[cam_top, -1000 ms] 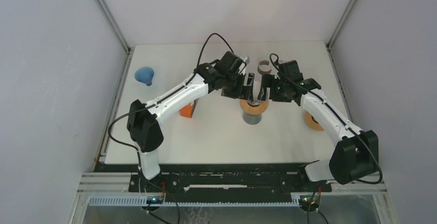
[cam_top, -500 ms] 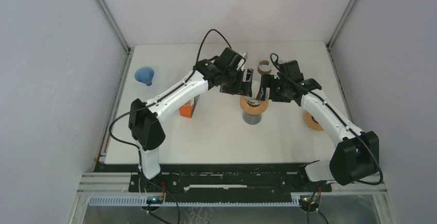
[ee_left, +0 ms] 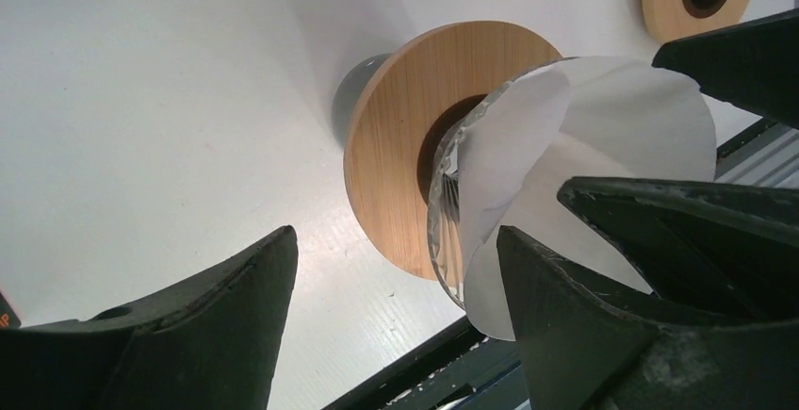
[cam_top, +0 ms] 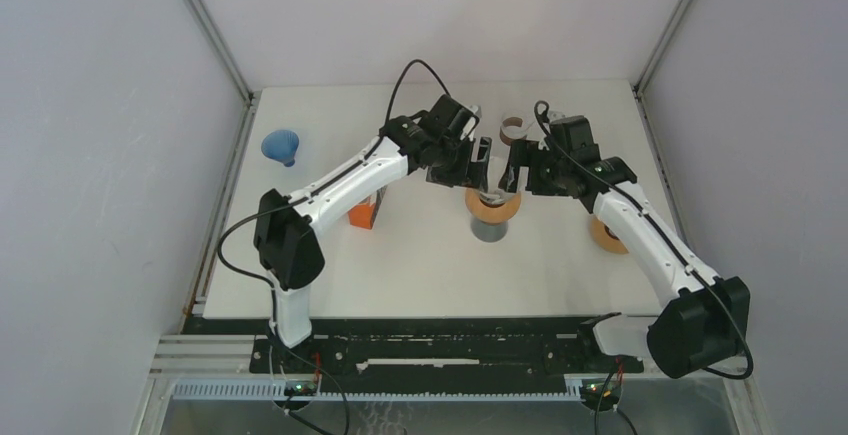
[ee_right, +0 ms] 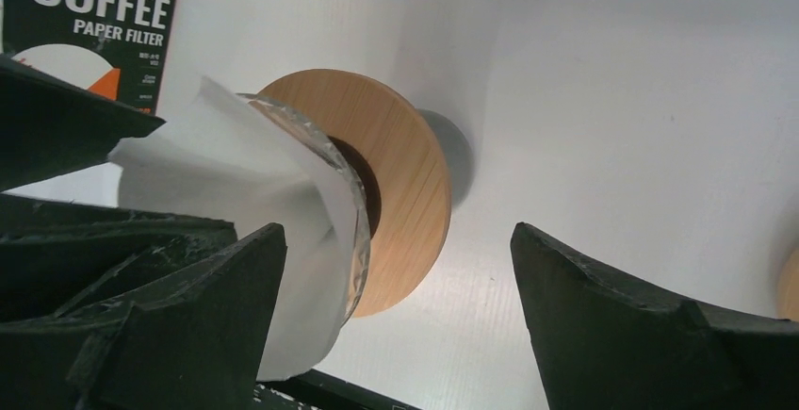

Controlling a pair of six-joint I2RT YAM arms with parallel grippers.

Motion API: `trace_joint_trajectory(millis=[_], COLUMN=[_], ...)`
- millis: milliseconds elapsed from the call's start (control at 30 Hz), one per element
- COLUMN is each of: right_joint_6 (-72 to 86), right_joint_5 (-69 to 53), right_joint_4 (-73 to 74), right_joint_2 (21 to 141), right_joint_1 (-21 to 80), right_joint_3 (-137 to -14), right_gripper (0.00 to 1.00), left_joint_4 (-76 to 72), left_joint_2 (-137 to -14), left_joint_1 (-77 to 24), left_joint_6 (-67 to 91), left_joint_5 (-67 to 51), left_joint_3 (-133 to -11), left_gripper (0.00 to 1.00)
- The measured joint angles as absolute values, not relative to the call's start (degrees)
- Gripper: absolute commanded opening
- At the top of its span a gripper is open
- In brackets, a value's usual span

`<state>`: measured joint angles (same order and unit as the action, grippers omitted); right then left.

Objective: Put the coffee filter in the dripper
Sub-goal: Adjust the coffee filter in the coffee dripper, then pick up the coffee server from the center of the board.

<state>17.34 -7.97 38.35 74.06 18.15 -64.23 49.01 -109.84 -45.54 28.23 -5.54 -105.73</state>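
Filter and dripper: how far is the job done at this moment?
Done: the filter sits inside the dripper, its paper rising above the rim. In hand: nothing; the left gripper and right gripper stand open beside it. To do: perhaps press the paper flatter, then pull the grippers away.

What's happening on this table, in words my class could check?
Two robot arms meet over a glass dripper with a wooden collar. A white paper coffee filter sits in its cone, edge sticking out past the rim. The left gripper and right gripper flank it, both open, neither clamped on the paper.
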Motion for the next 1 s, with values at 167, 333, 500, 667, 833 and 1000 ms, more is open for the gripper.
trace_joint_trajectory(millis=[167, 333, 500, 667, 833, 1000], right_joint_6=[17.5, 17.5, 17.3, 16.9, 16.7, 16.6], right_joint_5=[-7.8, -7.6, -7.6, -7.4, -6.1, -5.1], right_joint_4=[38.3, 38.5, 38.9, 40.5, 41.2, 41.1], right_joint_2=[71.1, 67.4, 62.9, 58.9, 54.2, 50.0], right_joint_1=[18.1, 17.7, 17.3, 16.9, 16.2, 15.0], right_joint_3=[-64.2, -64.6, -65.4, -65.4, -65.3, -63.8], right_gripper=[1.0, 1.0, 1.0, 1.0, 1.0, 1.0], left_joint_4=[49.1, 49.0, 49.0, 48.1, 46.7, 45.7], left_joint_2=[-109.8, -108.9, -105.2, -100.1, -93.2, -88.8], left_joint_1=[-45.5, -45.5, -45.4, -44.8, -43.0, -40.5], left_joint_6=[28.2, 28.2, 28.2, 28.3, 28.4, 28.5], left_joint_5=[-5.5, -5.3, -4.4, -3.5, -2.6, -1.4], left_joint_3=[-106.8, -108.5, -108.6, -108.0, -103.2, -97.5], left_gripper=[0.84, 0.86, 0.87, 0.87, 0.88, 0.89])
